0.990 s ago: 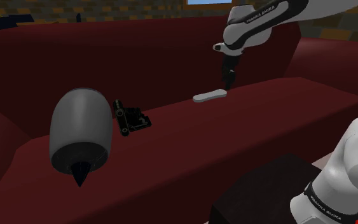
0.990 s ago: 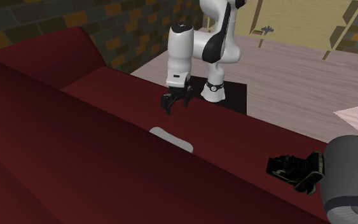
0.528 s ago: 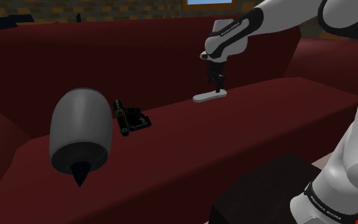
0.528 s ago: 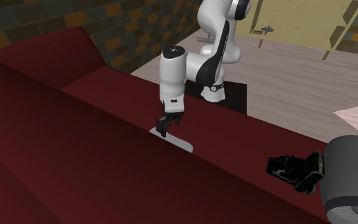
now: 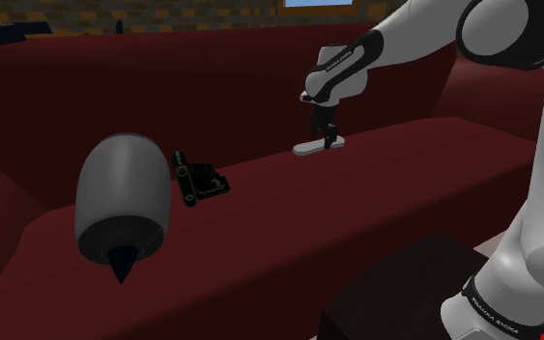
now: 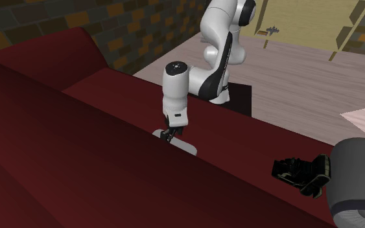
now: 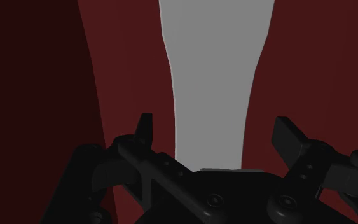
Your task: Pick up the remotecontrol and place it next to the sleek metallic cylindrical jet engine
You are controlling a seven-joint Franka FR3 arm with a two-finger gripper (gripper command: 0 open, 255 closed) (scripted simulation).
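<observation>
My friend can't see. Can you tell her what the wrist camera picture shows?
A pale grey remote control lies lengthwise between the open black fingers of the end effector, which do not touch it. It rests on a dark red surface.

We read light lettering "FRANKA EMIKA" on the white robot arm's lower link [image 5: 500, 297] at the shoulder view's lower right. A similar light line runs along the white wrist link [image 5: 341, 66], too small to read.
</observation>
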